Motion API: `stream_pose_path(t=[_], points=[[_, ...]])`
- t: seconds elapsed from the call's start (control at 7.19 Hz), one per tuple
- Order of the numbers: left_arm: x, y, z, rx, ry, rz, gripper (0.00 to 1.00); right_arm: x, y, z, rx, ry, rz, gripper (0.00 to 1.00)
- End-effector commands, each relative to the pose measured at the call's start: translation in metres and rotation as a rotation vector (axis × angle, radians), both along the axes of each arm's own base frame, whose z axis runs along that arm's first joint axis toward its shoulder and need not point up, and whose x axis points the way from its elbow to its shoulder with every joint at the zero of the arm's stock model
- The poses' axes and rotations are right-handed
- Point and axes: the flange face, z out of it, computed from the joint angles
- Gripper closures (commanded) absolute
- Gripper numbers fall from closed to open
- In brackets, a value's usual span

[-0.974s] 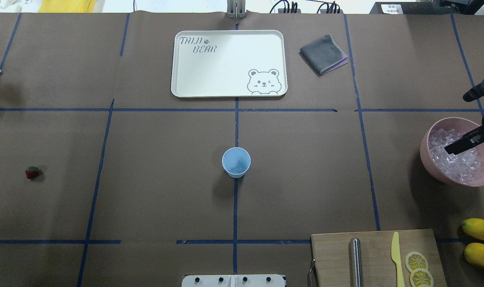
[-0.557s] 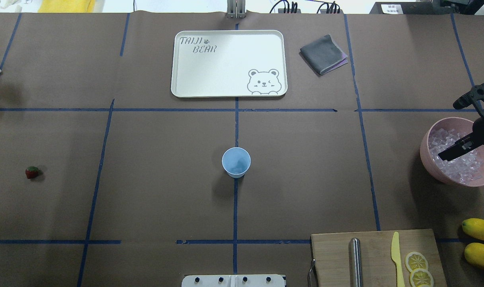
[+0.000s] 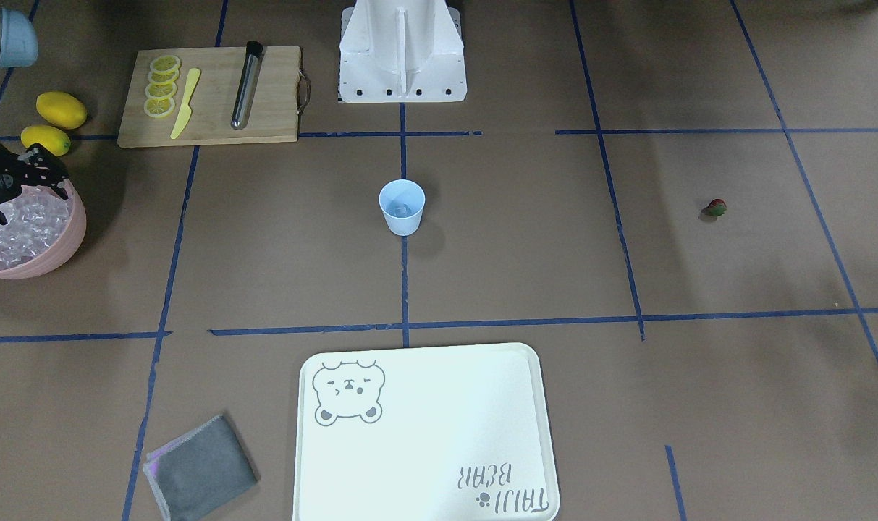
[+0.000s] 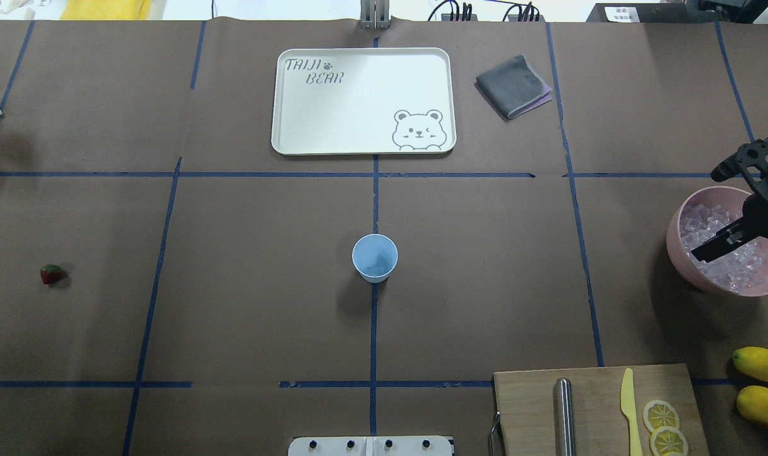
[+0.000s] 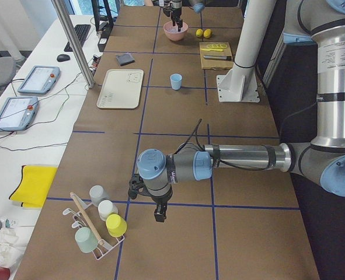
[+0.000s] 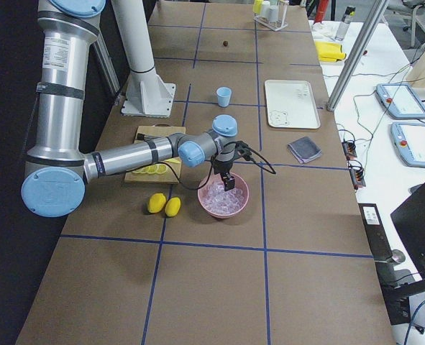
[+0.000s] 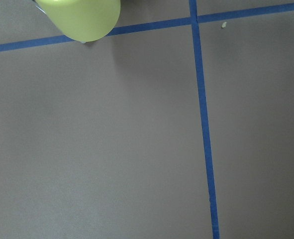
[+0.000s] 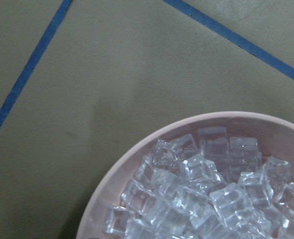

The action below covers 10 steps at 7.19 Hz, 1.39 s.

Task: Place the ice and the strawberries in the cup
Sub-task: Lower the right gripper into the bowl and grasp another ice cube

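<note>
Hanging over the large pink round bowl [image 4: 677,253] at the table's right edge, the right gripper [image 4: 705,214] had its two black fingers spread wide. One finger was above the heap of small clear glassy ice cubes [image 8: 211,199] that filled the bowl, and the other was over the bowl's far rim. Nothing showed between them. The small pale blue tapered cup [image 4: 375,256] stood upright at the table's middle on a blue tape line, well apart from the bowl. A pale shape lay at its bottom, too faint to identify. The tiny red strawberry with a green top [image 4: 51,273] lay alone on the brown paper, far out on the robot's left side. The left gripper [image 5: 159,214] hung low over the table beside a wire rack of upturned cups, a yellow-green one [image 7: 82,17] nearest. How far its fingers were open could not be told. A white bear-printed rectangular tray [image 4: 282,101] and a folded grey cloth [image 4: 513,85] lay beyond the cup. Two yellow lemons [image 4: 761,364] sat next to a wooden chopping board [image 4: 529,405].
</note>
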Motion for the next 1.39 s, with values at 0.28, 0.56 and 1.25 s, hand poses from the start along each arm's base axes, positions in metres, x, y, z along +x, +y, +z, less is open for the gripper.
stream_pose_path(t=[0.28,0.56,1.25], points=[[-0.0001,0.0000,0.0001,0.000,-0.001,0.000,0.00,-0.0014,-0.0004,0.0119,-0.019,0.015,-0.002,0.11],[0.0000,0.0000,0.0000,0.000,0.000,0.000,0.00,-0.0012,0.0001,0.0143,-0.027,0.017,-0.001,0.27],[0.0000,-0.0001,-0.0008,0.002,0.000,0.000,0.00,-0.0010,0.0000,0.0108,-0.022,0.011,-0.008,0.98]])
